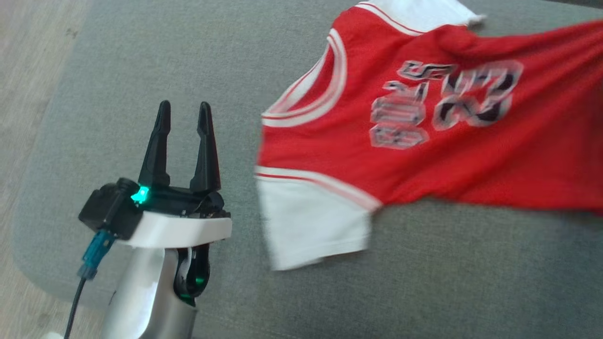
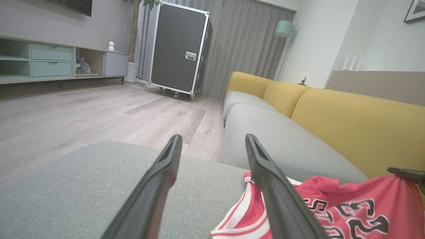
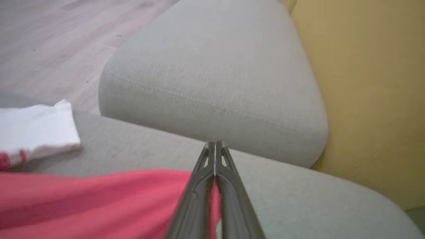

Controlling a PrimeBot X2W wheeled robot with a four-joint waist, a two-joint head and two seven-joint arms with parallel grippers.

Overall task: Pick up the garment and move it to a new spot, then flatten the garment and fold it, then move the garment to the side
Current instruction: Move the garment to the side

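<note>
The garment [image 1: 471, 155] is a red jersey with white sleeves and dark numbers, spread across the grey sofa seat [image 1: 141, 70] and stretched toward the right. My left gripper [image 1: 183, 108] hovers open to the left of it, apart from the cloth, with nothing between its fingers. From the left wrist, that gripper [image 2: 213, 137] points over the seat, the garment [image 2: 348, 212] at lower right. My right gripper [image 3: 214, 144] is shut, with red cloth of the garment [image 3: 99, 199] pinched between its fingers. Its dark tip [image 2: 405, 174] shows at the jersey's raised far edge.
A yellow backrest [image 2: 358, 126] runs behind the grey seat cushions [image 3: 212, 76]. The wood floor [image 2: 83, 113] lies beyond the seat's left edge. A black wheeled case [image 2: 179, 49] and a low cabinet [image 2: 49, 61] stand across the room.
</note>
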